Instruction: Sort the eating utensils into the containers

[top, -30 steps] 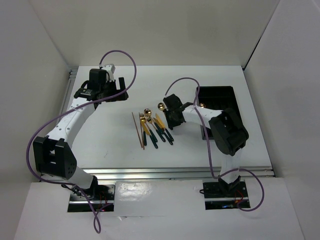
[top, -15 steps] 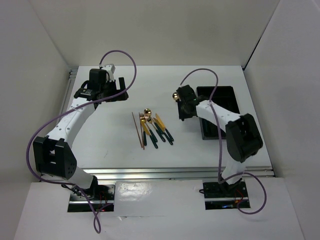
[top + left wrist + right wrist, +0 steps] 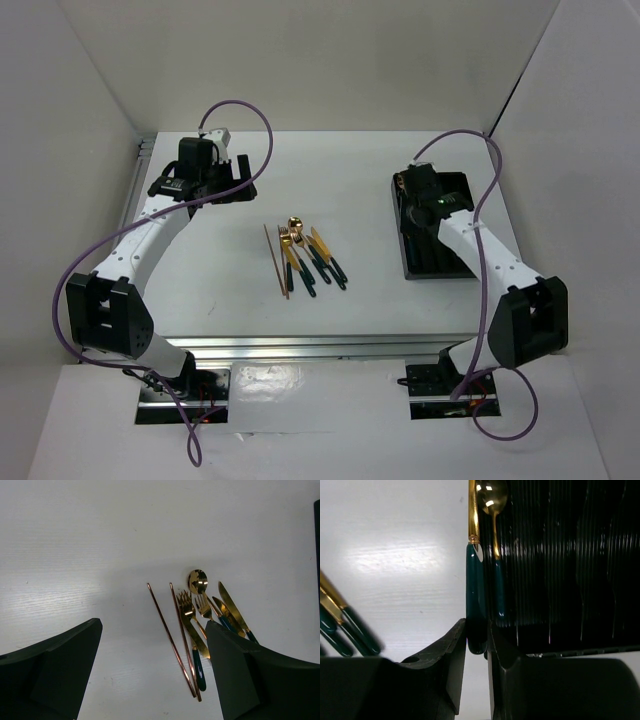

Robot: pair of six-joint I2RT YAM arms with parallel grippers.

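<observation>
We log the teal-handled utensil (image 3: 476, 595) pinched by its handle end in the right gripper (image 3: 477, 645), along the left edge of the black tray (image 3: 560, 580), beside a spoon (image 3: 493, 500) already lying inside. We judge it should shift inward, parallel to that slot, and go low before release. The left gripper (image 3: 152, 630) hangs spread wide above bare table.

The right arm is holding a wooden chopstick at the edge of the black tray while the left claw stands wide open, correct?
Not a chopstick: the right wrist view shows the right gripper shut on a gold utensil with a green handle, at the edge of the black tray. The left gripper is indeed wide open.
</observation>
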